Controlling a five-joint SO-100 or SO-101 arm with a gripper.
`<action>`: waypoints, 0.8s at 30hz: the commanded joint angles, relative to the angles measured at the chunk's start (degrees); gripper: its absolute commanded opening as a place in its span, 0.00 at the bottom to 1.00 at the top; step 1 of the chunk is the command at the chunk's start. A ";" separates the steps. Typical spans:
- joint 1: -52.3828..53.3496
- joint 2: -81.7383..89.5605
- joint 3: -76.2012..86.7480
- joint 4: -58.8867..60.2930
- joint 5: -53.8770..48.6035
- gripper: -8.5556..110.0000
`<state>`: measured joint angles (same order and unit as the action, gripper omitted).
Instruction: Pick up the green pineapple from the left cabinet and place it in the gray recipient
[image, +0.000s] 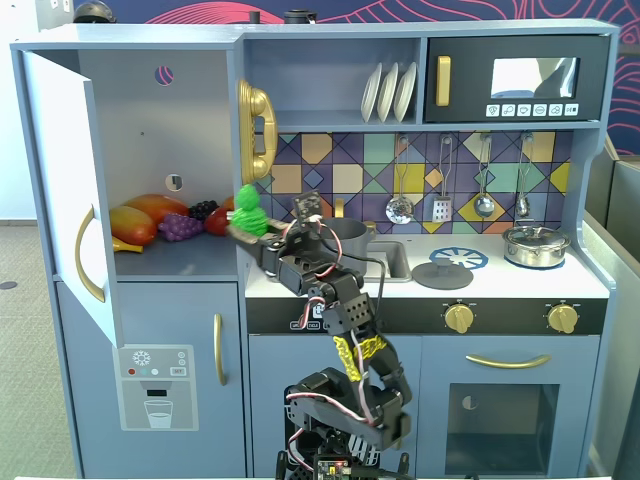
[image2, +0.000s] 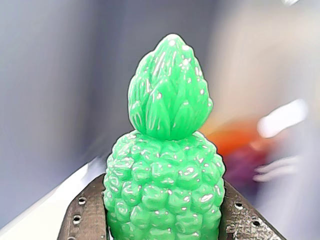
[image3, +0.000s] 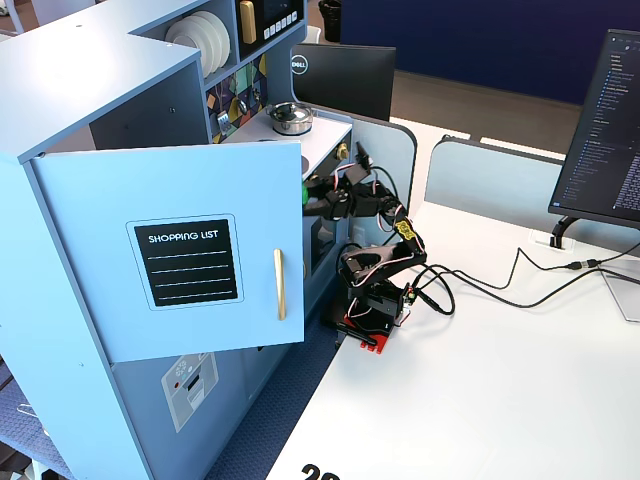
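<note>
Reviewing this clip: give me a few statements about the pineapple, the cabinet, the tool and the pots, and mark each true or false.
1. The tool is shut on the green pineapple. True; the wrist view shows both fingers against its sides.
2. The pineapple lies on its side. False: it stands crown up in the grip.
3. The left cabinet has its door open. True.
4. The cabinet shelf is bare of other fruit. False: an orange-red mango and purple grapes are still on it.
5. The pineapple is already in the gray recipient. False: it is held at the cabinet's edge, left of the pot in a fixed view.
</note>
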<state>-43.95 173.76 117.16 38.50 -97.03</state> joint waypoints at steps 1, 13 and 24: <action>13.89 0.35 -4.48 -0.44 3.52 0.07; 45.44 -21.36 -9.32 -15.73 10.20 0.07; 45.26 -40.96 -9.32 -27.69 6.50 0.07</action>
<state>1.23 138.16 111.62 14.94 -89.38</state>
